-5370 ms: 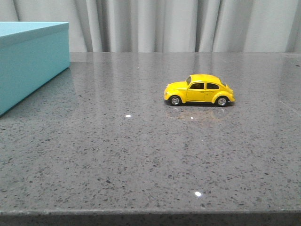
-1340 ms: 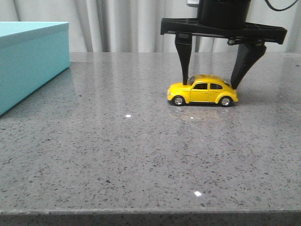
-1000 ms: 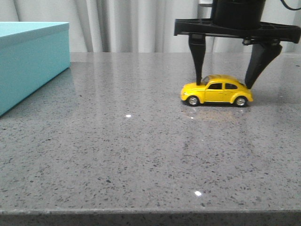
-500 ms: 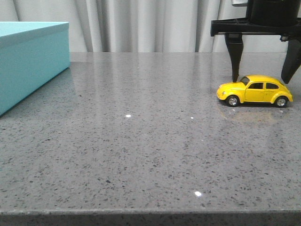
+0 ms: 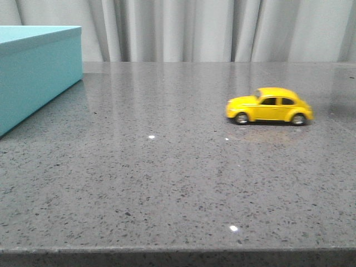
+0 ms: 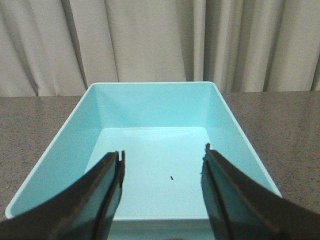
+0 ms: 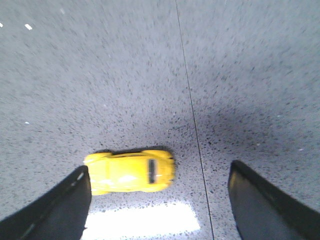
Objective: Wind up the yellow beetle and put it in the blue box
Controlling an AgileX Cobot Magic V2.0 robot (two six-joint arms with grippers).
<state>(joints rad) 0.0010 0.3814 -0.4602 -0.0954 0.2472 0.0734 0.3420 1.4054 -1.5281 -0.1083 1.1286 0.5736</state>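
With the yellow beetle (image 5: 270, 105) loose on the grey table (image 5: 167, 178), well apart from the blue box (image 5: 33, 72), the spread, empty right gripper (image 7: 160, 200) is best kept off the beetle as it rolls left, while the left gripper (image 6: 162, 172) hangs spread over the box.

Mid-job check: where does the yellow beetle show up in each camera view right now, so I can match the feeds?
Front view: the yellow beetle rolls left across the grey table, right of centre, slightly blurred.
Left wrist view: not in it; only the blue box between the left pincer fingers.
Right wrist view: seen from above, near the right pincer's one finger, untouched.
Shared landmark: the speckled grey table.
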